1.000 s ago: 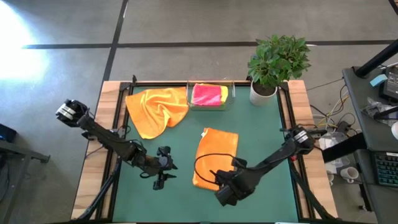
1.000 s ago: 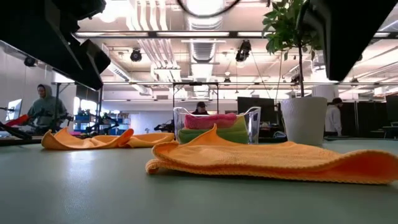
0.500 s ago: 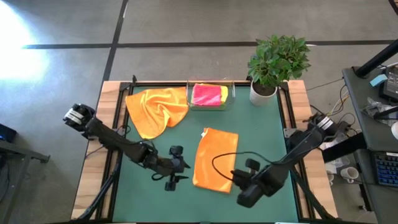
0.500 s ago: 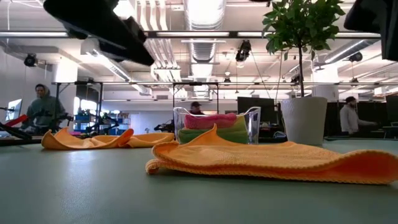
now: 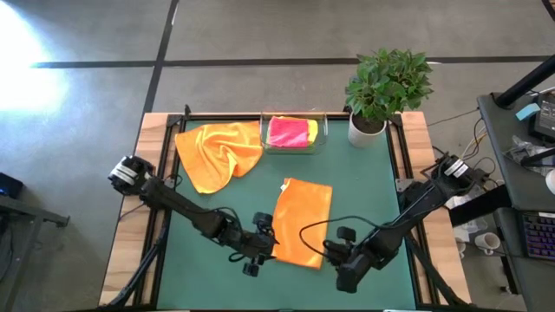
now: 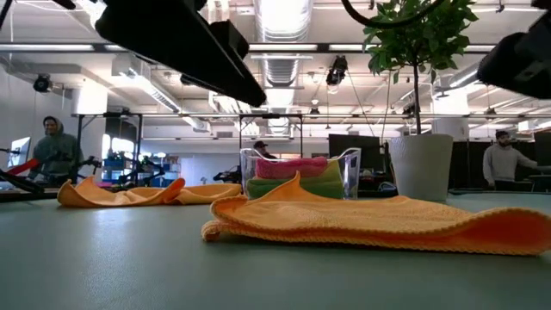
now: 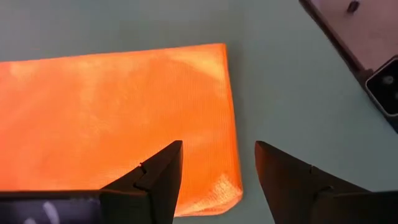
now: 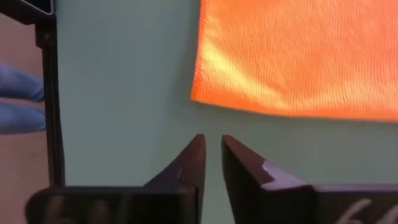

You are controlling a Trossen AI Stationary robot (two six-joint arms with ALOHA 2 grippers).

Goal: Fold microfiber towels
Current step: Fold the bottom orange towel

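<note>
Left gripper [image 7: 214,165] about half open over the near corner of the folded orange towel [image 5: 301,222] mid-surface, right gripper [image 8: 211,155] just off the towel's opposite near corner, fingers a narrow slit apart, holding nothing; second orange towel [image 5: 217,152] lies crumpled well beyond both.
</note>
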